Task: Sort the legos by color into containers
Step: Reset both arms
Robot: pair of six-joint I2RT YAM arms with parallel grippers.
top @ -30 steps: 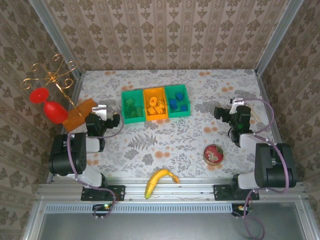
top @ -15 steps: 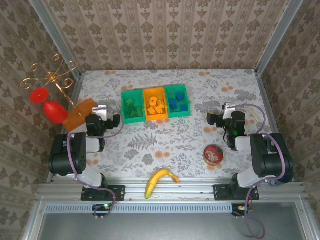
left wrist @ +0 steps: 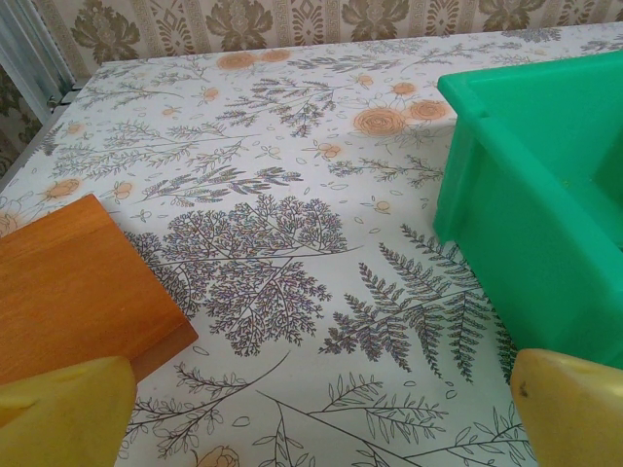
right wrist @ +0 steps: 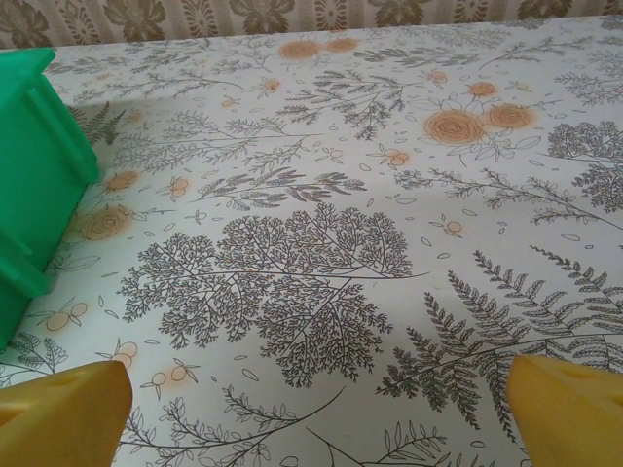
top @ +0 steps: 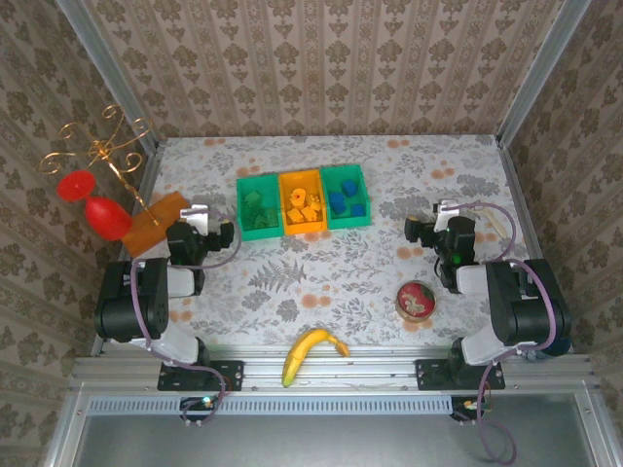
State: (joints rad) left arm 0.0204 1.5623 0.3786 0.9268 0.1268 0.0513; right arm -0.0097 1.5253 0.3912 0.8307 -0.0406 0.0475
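1. Seen from above, the three joined open plastic bins (top: 279, 206), two green with an orange one between, stand in a row toward the back of the flower-patterned table (top: 321, 272).
2. We see the small plastic building blocks (top: 306, 207) lying inside them: green in the left bin, orange-yellow in the middle, blue in the right.
3. Our left gripper (top: 227, 233) sits just left of the bins, jaws spread wide and empty, near the flat orange wooden board (top: 156, 221).
4. Our right gripper (top: 413, 231) sits well right of the bins, also gaping and empty.
5. We note a yellow banana (top: 311, 352) at the near edge and a round red-rimmed tin (top: 417, 301) beside the right arm.
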